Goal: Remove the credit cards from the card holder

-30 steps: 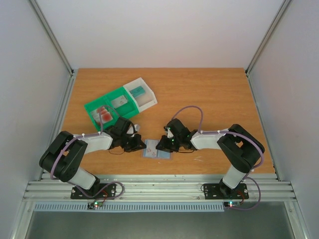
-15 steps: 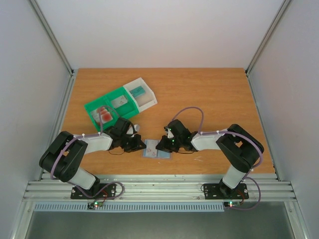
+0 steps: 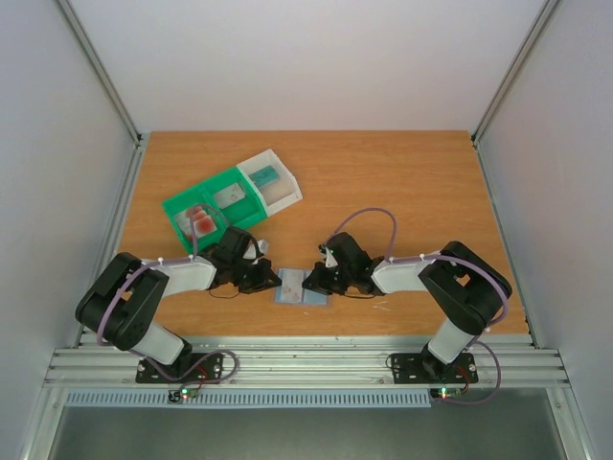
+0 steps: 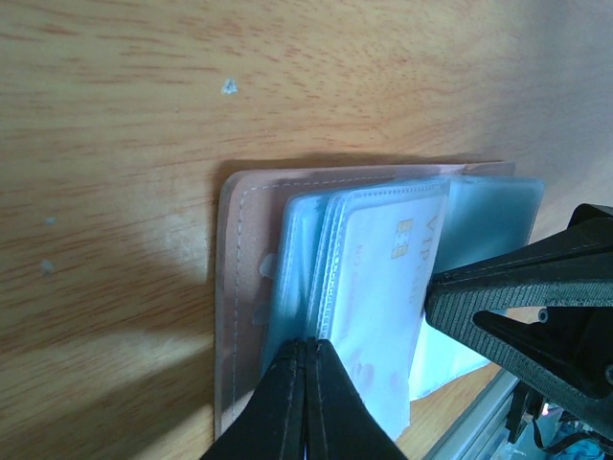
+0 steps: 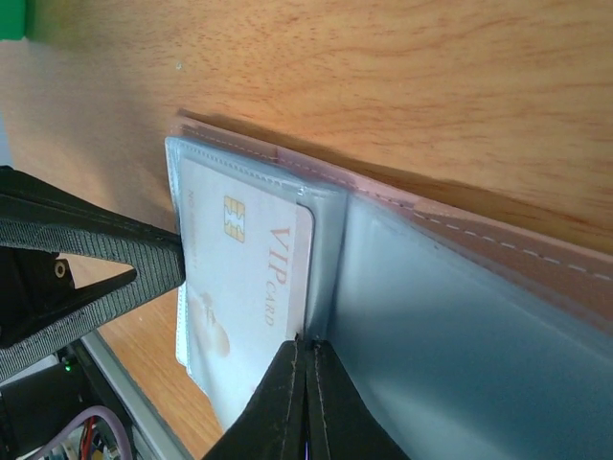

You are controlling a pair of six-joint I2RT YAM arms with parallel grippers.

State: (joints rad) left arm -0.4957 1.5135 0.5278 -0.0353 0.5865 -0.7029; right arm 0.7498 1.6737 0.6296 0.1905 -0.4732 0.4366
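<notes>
Finds card holder (image 3: 302, 288) lying open on worktop (image 3: 412, 182) between both arms, pale VIP credit card (image 5: 244, 278) sleeved inside. Has left pincer (image 4: 306, 347) pressed together on sleeve stack (image 4: 297, 278), probably pinning holder down. Has right pincer (image 5: 306, 345) together at card's corner (actual grip unclear), probably for pulling. Leaves tray (image 3: 230, 196) well behind.

Tray (image 3: 200, 188) behind card holder (image 3: 301, 290)
</notes>
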